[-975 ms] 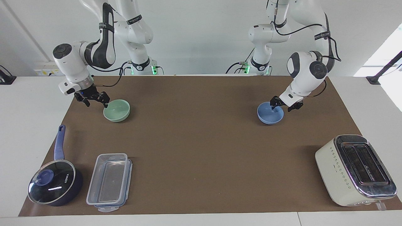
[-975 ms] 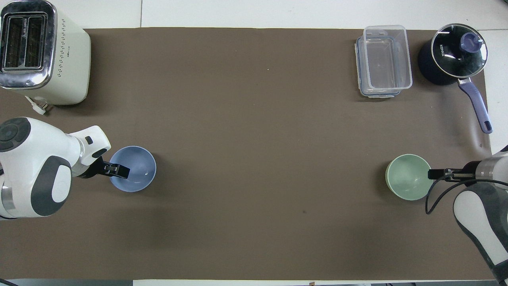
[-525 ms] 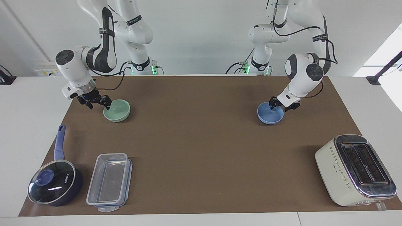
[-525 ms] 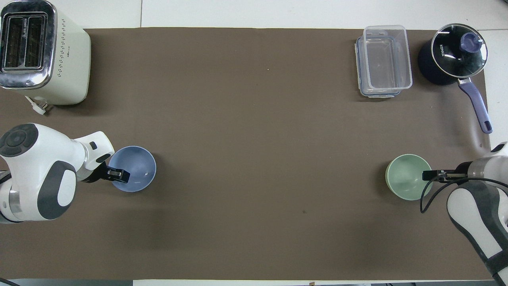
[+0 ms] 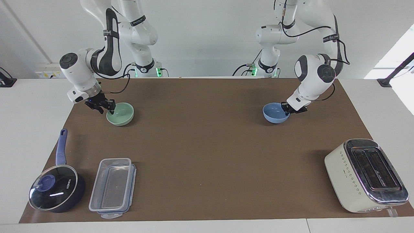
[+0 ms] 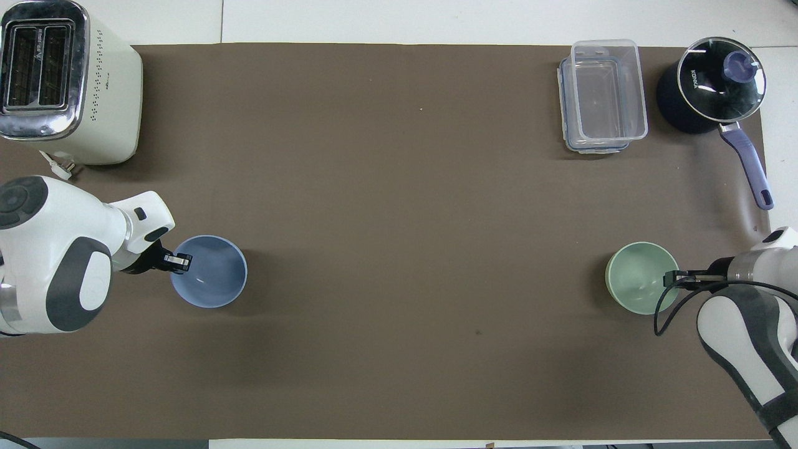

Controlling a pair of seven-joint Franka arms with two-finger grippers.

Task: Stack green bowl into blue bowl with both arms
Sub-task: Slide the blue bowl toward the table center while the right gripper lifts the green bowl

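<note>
Down at the robots' end, both arms are at work. At the upper right of the facing view, the left gripper point(image 5: 286, 110) is pinched shut on the rim of the blue bowl point(image 5: 273, 115), at the edge toward that arm's end of the table. The bowl seems to sit a touch tipped, though I can't say whether it is off the mat point(image 5: 207, 145).

At the upper left of the same view, the right gripper point(image 5: 110, 109) is down at the rim of the green bowl point(image 5: 122, 116), at its outer edge. It hasn't clamped on yet. That bowl sits flat on the mat.

The bowls are well apart, with bare mat between them, so the step looks like securing both rim grips before carrying.

To do it well, I'd want the right grip firm on the wall before any lift. A one-sided rim pinch lets a bowl swing, so lift slowly and keep each bowl level. I'd settle the blue one flat toward mid-table, then centre the green one above it before lowering.

Along the bottom of the facing view are the toaster point(image 5: 365, 174), lower right, and the clear box point(image 5: 111, 187) and lidded pan point(image 5: 56, 191), lower left. All are well clear of the path.
</note>
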